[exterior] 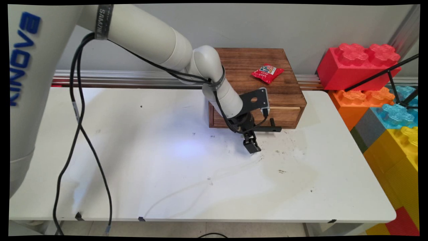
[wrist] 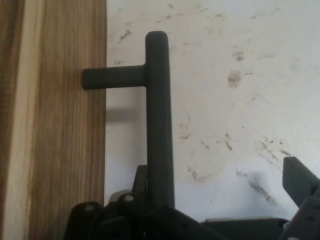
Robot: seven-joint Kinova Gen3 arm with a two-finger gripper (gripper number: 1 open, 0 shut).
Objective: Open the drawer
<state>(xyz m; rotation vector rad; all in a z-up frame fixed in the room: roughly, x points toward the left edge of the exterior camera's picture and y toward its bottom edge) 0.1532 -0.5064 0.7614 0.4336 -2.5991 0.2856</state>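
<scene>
Beside the wooden drawer box (exterior: 257,87) on the white desk (exterior: 174,167), black pincer (exterior: 251,144) spread open about the drawer's black bar handle (wrist: 159,120), long axis parallel to the drawer front, red snack packet (exterior: 267,73) atop the box.

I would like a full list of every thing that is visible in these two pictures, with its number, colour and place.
Wooden drawer box: one, brown, far side of the table against the wall.
Drawer handle: one, black bar, on the drawer front, between the open fingers.
Snack packet: one, red, on top of the box.
Giant building blocks: several, red, orange, blue, grey, yellow, stacked right of the table.
Table: one, white, scuffed.
Cables: black, hanging from the arm.
Gripper: one, black, low before the drawer.
</scene>
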